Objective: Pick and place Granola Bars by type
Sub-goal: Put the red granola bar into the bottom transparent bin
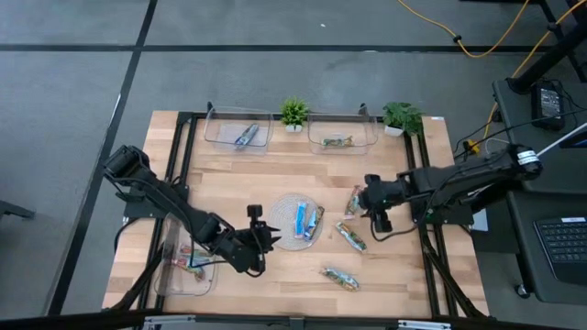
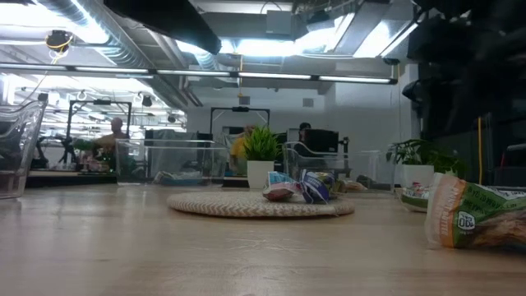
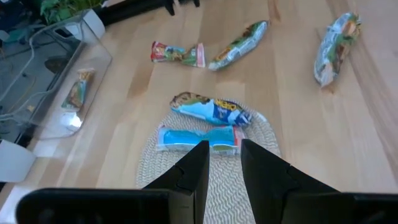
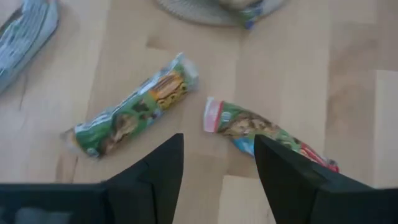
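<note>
Your left gripper (image 3: 224, 163), empty and slightly open, hovers by the blue bar (image 3: 198, 137); widen first, then move right to the bar as you lower. Right gripper (image 4: 217, 163) open, empty.

A round woven mat (image 1: 286, 240) is laid near the centre of the wooden tabletop (image 1: 275, 174). Two clear trays (image 1: 238, 129) (image 1: 344, 134) are set along the 12 o'clock edge, each flanked by a small potted plant (image 1: 293, 113) (image 1: 402, 116). A third clear tray (image 1: 174, 275) is placed at about 8 o'clock, and a keyboard (image 1: 559, 240) is seen on a desk off the 3 o'clock side.
</note>
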`<state>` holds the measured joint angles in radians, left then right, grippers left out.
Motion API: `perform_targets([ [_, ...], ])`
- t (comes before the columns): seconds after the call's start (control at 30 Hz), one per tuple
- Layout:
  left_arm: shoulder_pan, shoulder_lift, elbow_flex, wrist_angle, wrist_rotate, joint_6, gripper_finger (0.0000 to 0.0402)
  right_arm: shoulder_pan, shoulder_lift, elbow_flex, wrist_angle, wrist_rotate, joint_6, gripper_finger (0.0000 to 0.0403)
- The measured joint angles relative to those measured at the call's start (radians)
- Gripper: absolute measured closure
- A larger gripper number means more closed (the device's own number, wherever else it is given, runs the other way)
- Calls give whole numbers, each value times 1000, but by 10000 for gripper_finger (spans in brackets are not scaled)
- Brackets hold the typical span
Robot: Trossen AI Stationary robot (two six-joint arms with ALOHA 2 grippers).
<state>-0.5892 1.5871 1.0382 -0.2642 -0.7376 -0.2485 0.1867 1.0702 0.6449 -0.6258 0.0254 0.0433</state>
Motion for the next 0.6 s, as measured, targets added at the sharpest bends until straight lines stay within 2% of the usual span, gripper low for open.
perform_targets([
  [0.27, -23, 0, 0, 6, -3, 8, 315, 34, 156, 0, 9, 108, -30, 205],
  [0.4, -32, 0, 0, 6, -3, 3, 316, 34, 228, 0, 15, 125, -29, 202],
  [0.6, -39, 0, 0, 6, -3, -4, 316, 34, 266, 0, 21, 127, -28, 152],
])
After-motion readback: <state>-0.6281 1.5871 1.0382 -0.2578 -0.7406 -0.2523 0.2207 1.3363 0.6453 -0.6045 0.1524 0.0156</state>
